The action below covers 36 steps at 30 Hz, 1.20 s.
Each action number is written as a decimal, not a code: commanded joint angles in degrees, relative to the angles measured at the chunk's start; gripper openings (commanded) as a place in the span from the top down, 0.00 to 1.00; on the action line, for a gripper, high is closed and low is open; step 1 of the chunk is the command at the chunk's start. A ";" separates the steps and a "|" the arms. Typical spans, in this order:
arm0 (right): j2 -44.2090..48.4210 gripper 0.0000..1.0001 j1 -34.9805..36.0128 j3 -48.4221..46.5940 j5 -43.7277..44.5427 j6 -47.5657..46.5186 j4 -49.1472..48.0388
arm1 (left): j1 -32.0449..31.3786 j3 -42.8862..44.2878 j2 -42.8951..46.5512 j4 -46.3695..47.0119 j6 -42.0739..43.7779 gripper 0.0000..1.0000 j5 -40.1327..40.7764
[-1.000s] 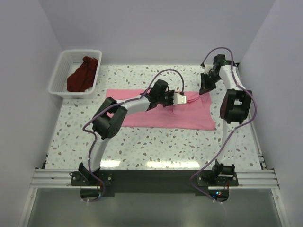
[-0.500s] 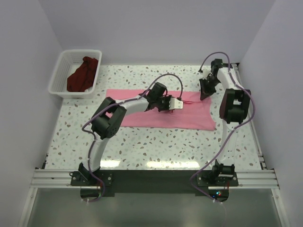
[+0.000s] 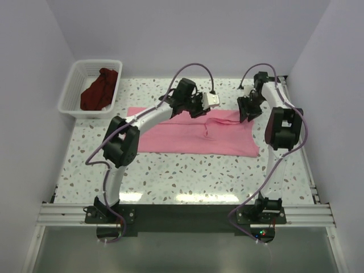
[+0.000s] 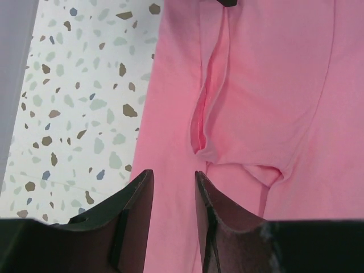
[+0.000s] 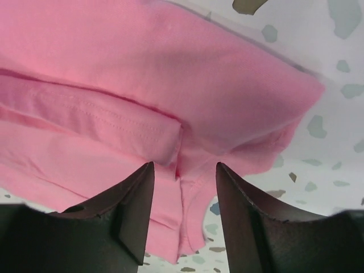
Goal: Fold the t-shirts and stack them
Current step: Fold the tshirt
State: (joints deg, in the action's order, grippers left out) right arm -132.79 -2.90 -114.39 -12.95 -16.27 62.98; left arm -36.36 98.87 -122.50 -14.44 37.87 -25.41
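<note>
A light pink t-shirt lies folded into a long band across the middle of the table. A raised crease runs along it in the left wrist view. My left gripper hovers above the shirt's far edge, open, with only cloth far below between its fingers. At the shirt's far right corner my right gripper stands open over a folded sleeve edge without gripping it. The dark maroon t-shirt lies crumpled in the basket.
A white lattice basket stands at the table's far left corner. Speckled tabletop shows in front of the pink shirt. Purple cables loop over both arms. Walls close in at the back and both sides.
The left gripper let go of the pink cloth, rose and moved toward the far edge. The right gripper went from shut to open, releasing the corner. The shirt still has a raised fold.
</note>
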 commanded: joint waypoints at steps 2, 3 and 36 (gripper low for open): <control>8.42 0.52 0.17 -0.75 -1.55 -0.87 -0.67 | 0.85 6.07 -1.60 -7.00 -9.64 0.60 -4.38; 9.21 0.54 0.17 -0.75 -1.99 -0.87 -0.58 | 0.85 6.07 -1.78 -7.62 -10.52 0.60 -5.52; 23.28 0.62 7.64 29.74 1.25 -4.56 -0.65 | 16.05 0.55 2.16 -15.78 -23.12 0.59 -13.35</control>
State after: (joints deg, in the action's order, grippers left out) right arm -111.28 2.33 -87.05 -15.66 -19.51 64.12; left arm -23.55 102.10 -129.21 -24.91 7.53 -36.45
